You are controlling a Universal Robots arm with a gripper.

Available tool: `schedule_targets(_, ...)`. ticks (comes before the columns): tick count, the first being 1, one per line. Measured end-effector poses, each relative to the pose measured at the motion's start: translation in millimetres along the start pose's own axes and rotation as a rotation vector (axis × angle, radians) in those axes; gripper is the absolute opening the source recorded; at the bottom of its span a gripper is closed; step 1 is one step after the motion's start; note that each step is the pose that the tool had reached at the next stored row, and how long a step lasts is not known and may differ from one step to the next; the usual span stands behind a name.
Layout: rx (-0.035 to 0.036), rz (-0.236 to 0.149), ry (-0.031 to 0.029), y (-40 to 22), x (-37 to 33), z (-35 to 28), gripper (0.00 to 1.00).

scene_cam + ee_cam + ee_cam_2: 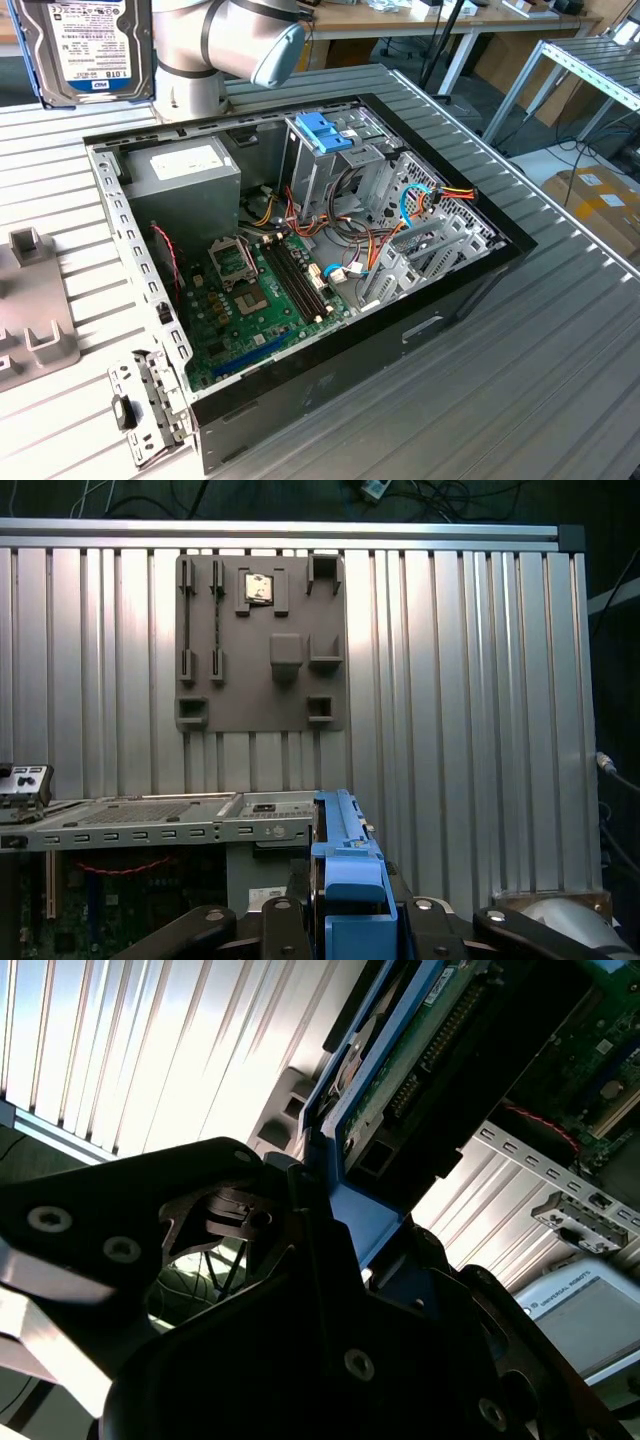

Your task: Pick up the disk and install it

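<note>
The disk (85, 50), a hard drive with a white label, hangs in the air at the exterior view's upper left, beside the arm (230, 40) and above the table behind the open computer case (400, 340). In the first wrist view its bright blue carrier frame (345, 875) stands edge-on between the black fingers (285, 925) of my gripper (345, 920), which is shut on it. In the second wrist view the disk (400, 1050) runs away from the gripper (330, 1210), its circuit side showing.
Inside the case, a metal drive cage topped by a blue plastic bracket (325, 130) stands behind the motherboard (265, 290) and loose cables. A grey fixture plate (260, 640) lies on the ribbed aluminium table (560, 350). A small metal bracket (150, 405) lies by the case's front corner.
</note>
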State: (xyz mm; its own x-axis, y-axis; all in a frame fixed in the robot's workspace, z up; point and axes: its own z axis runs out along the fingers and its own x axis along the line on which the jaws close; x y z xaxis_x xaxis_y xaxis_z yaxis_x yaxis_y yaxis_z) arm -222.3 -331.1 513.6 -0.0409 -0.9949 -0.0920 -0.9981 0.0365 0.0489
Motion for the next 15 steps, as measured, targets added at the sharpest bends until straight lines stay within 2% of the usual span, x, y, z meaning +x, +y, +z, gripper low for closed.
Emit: schedule_targets(15, 0.0, 0.0, 0.0, -7.1, -0.3, -0.2, 0.37)
